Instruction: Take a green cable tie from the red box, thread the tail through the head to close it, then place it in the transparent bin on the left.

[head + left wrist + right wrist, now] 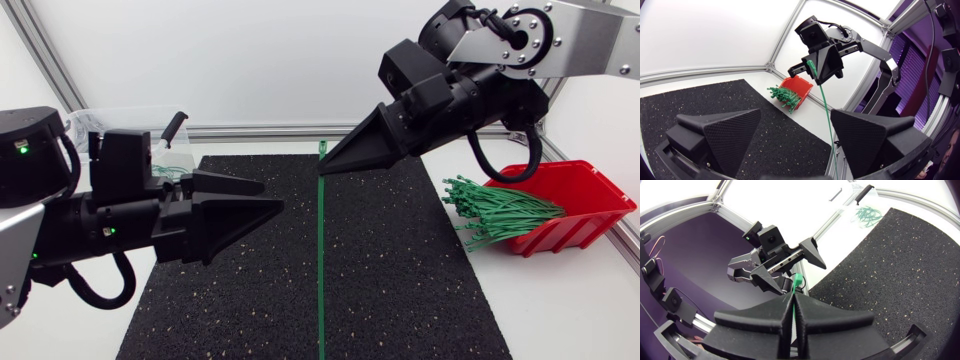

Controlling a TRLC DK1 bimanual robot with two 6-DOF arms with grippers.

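Green cable tie (320, 260) hangs straight from right gripper (325, 168), pinched near head, tail free for threading; left gripper (273, 196) spread beside it, likely ready to catch tail.

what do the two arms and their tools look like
Both arms are mostly matte black. The right arm has a silver-grey link with round holes; the left arm shows small green lights. Black cables loop beside each. The left tool and right tool each have two broad wedge-shaped black fingers with a finely textured surface.
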